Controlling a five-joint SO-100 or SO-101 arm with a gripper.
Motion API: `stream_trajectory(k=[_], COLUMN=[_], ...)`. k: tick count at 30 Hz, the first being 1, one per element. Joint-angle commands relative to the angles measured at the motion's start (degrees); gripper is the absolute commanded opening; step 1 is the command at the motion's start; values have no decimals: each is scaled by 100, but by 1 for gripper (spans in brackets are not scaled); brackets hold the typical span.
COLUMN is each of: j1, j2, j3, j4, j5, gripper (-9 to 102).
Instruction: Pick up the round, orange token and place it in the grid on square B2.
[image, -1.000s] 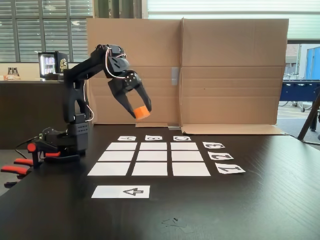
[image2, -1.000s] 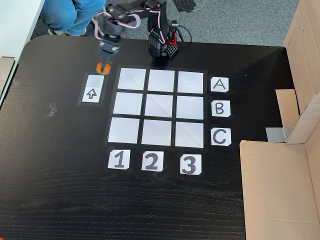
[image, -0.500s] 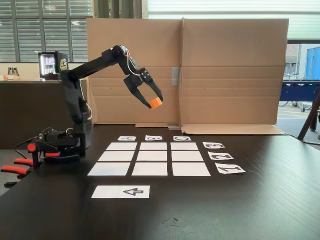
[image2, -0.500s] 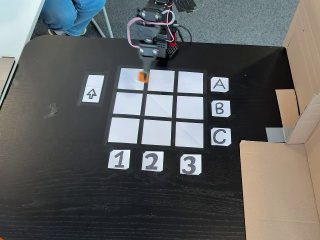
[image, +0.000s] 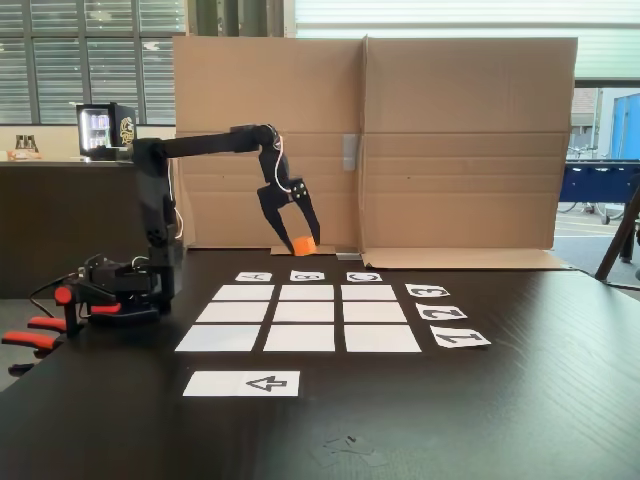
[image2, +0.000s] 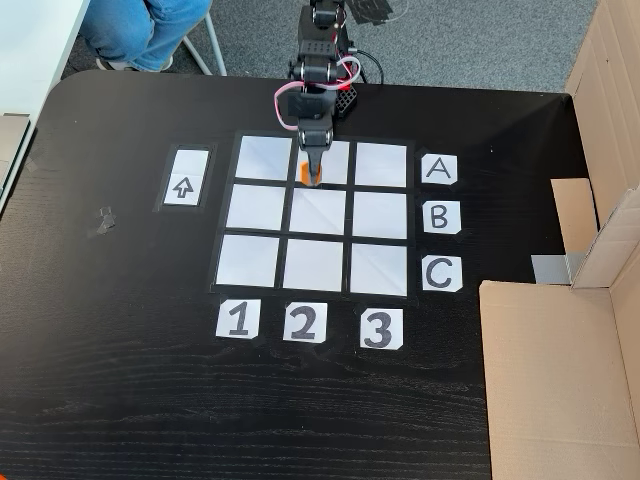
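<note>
Fingers of the black two-finger robot hand (image: 301, 245) are closed to a narrow gap around the small, bright orange plastic token (image: 303, 245), a short cylinder pinched near the fingertips and carried in the air, clear of the dark wooden counter (image: 520, 400). In the fixed view from above, the hand (image2: 309, 178) points down over the grid of nine white paper rectangles (image2: 311, 217), and the token (image2: 308, 175) shows as an orange sliver over the lower edge of the middle rectangle in the row nearest the arm, just short of the centre rectangle, square B2 (image2: 317, 212), which lies bare. The side view shows the black arm (image: 205, 145) stretched level from its clamped base (image: 125, 285), with the hand hanging over the far side of the grid (image: 300, 318). Letter cards A, B, C (image2: 440, 220) edge one side of the grid and number cards 1, 2, 3 (image2: 305, 324) another; a white card with a black arrow (image2: 186, 177) lies apart beside it. Open dark counter surrounds the paper on every side. A tall brown cardboard screen (image: 400, 140) stands behind the arm, and more cardboard (image2: 560, 370) overlaps the counter corner past card C. A seated person's blue-jeaned legs (image2: 140, 25) appear beyond the counter edge.
</note>
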Motion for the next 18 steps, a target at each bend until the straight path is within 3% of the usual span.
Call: stream_trajectory(k=[1,18], j1=[70,-220], j2=[-220,-1354], j3=[9,387], j4=[-272,-914], j5=[44,694], gripper=[-1,-1])
